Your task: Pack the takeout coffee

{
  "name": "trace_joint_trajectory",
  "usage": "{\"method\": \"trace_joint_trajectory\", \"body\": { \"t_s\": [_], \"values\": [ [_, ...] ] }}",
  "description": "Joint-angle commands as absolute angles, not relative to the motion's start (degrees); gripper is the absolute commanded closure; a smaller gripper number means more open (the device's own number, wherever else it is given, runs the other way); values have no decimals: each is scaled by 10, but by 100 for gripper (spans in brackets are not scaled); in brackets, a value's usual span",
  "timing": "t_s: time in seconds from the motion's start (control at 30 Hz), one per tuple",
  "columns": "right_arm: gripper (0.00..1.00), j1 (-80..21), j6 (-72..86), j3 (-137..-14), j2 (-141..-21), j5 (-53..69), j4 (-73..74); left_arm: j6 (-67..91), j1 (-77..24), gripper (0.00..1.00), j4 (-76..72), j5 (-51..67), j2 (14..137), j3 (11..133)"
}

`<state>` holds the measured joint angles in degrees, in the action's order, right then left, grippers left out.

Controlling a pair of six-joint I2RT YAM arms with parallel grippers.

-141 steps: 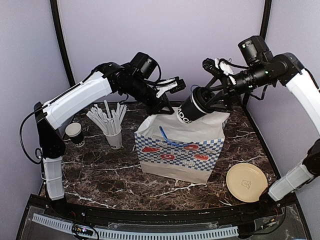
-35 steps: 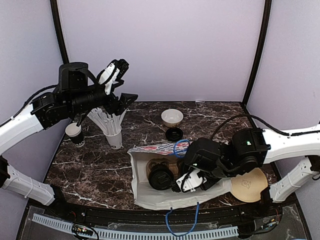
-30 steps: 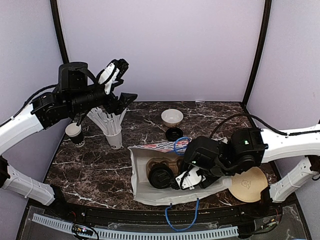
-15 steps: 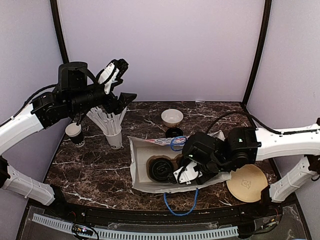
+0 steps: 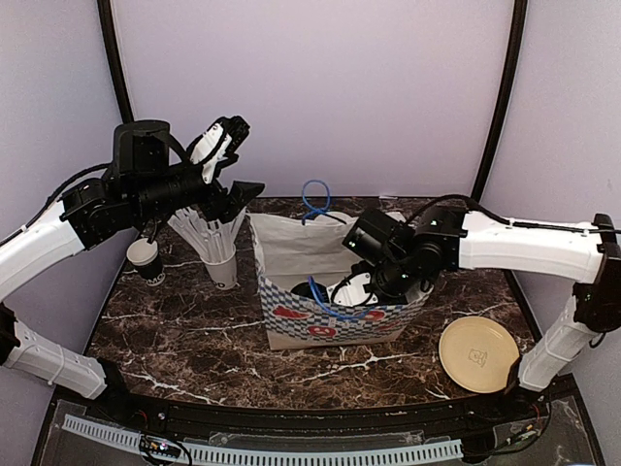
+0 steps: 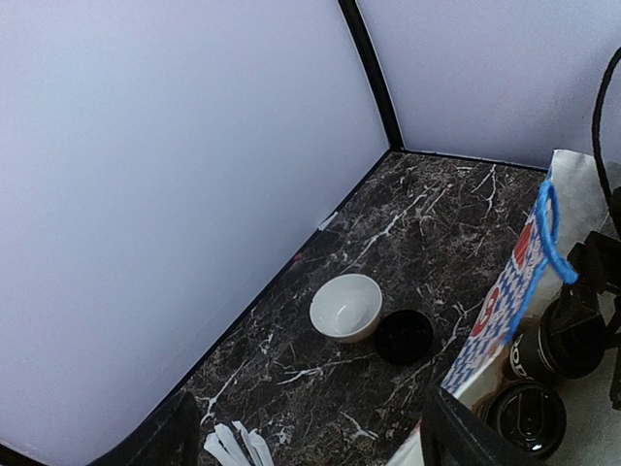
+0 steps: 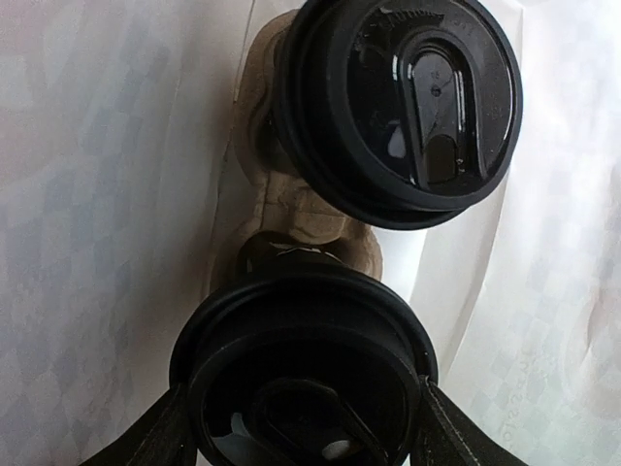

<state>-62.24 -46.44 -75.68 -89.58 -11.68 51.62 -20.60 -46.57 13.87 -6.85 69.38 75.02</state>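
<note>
— Right gripper (image 7: 301,432) deep in the bag (image 5: 291,243), fingers (image 7: 160,437) clamped on one lidded cup (image 7: 306,379)!
— Second cup (image 7: 398,107) sits beside it in the carrier (image 7: 291,209); left gripper (image 5: 231,163) hangs high beside the bag, spread, empty.

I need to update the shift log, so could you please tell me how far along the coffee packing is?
Done: one lidded cup sits in the carrier inside the upright bag. In hand: the right gripper grips a second lidded cup beside it, not yet released. Remaining: an open cup and a loose lid by the bowl sit outside; the left gripper hangs open and empty.
</note>
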Motion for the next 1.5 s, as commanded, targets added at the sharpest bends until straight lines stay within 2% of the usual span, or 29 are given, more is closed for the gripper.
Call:
{"method": "trace_joint_trajectory", "body": {
  "t_s": [0.0, 0.5, 0.8, 1.13, 1.33, 1.47],
  "values": [
    [42, -577, -446, -808, -941, -41, 579, -211, -461, 19, 156, -69, 686, 759],
    [46, -479, -445, -850, -1042, 99, 641, -200, -460, 19, 179, -71, 686, 768],
    [50, -488, -425, -763, -1026, 75, 556, -176, -461, 19, 205, -69, 676, 775],
    [50, -539, -373, -735, -1008, -28, 532, -155, -460, 20, 217, -63, 676, 797],
    [50, -535, -373, -739, -987, -2, 542, -148, -461, 20, 223, -55, 684, 820],
    [48, -476, -383, -757, -995, 127, 565, -142, -461, 20, 231, -38, 695, 835]
  ]
}}
